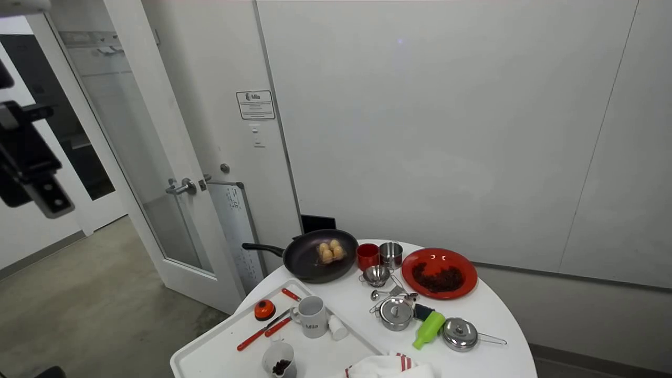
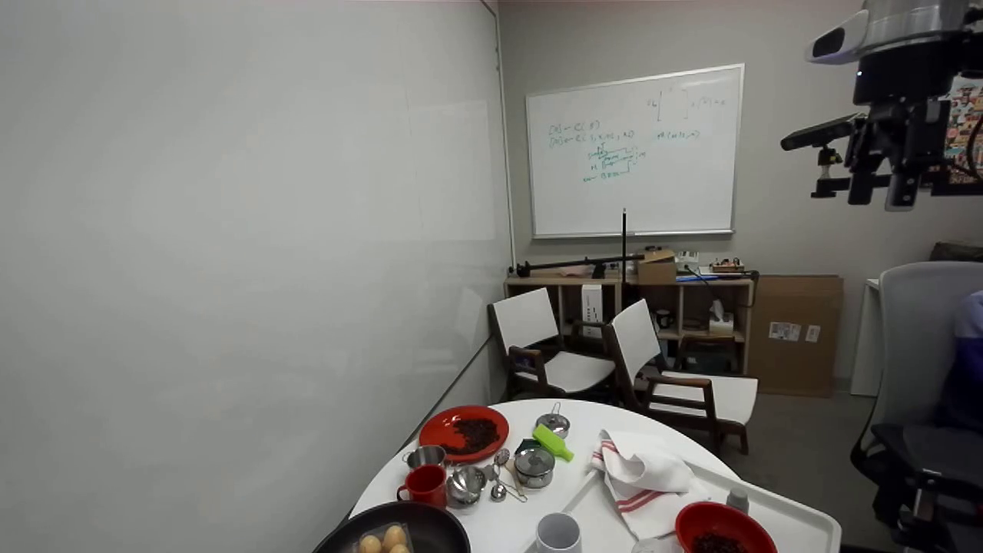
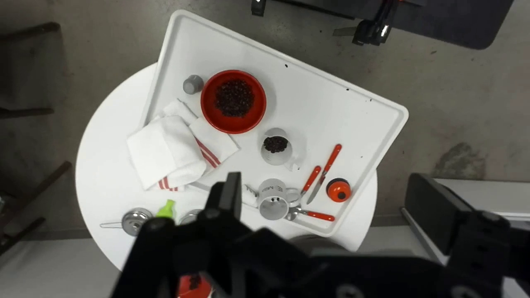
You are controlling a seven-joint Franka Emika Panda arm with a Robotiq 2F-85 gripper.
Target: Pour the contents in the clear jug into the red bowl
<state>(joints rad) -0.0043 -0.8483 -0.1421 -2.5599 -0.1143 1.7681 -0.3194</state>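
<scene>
Up there the gripper (image 2: 881,201) hangs, its 2 jaws wide apart; only the wrist view gets the clear jug (image 3: 276,157) and red bowl (image 3: 232,126) whole, dark bits (image 3: 234,98) in each.

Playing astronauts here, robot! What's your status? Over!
Black gripper open, empty. Clear cylindrical jug upright on white rectangular tray, dark pieces inside. Pale lettered mug nearby, possible obstacle.

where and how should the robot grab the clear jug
Probably the handle; bring the tool down over it from above. The clear jug appears upright with dark bits inside, and its handle juts out on the side away from the red bowl.
</scene>
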